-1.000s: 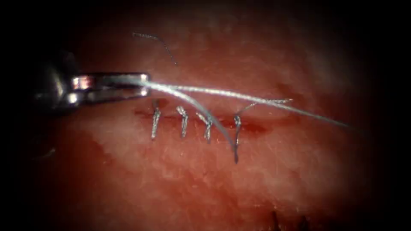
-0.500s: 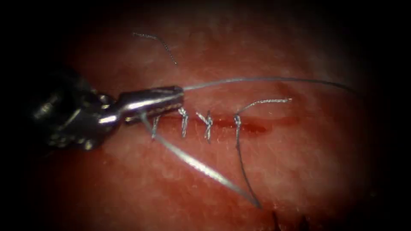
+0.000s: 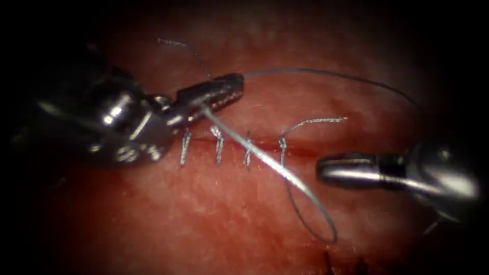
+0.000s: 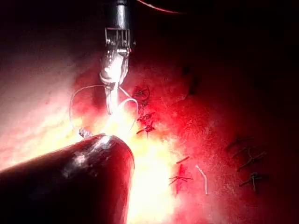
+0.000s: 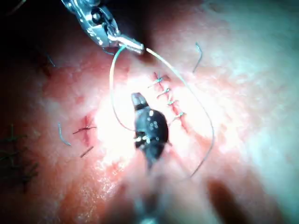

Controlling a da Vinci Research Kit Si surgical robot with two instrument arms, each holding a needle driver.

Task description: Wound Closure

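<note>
Endoscope view: the left tool (image 3: 224, 91), fingers clamped on the thread, lies above the cut (image 3: 326, 150). Part of the thread slants down-right across the stitches (image 3: 218, 145), then loops back to the rightmost one. Thread (image 3: 326, 76) arcs rightward. The right tool (image 3: 331, 170), fingers closed and empty, sits just right of the thread's loop.

Right wrist view: the right tool (image 5: 136, 100) points toward the left tool.

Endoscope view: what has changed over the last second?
The left tool, shut on the thread, has moved up and right and drawn the thread's bend to the right. The right tool has come in, holding nothing. The thread now loops. The four stitches are unchanged.
</note>
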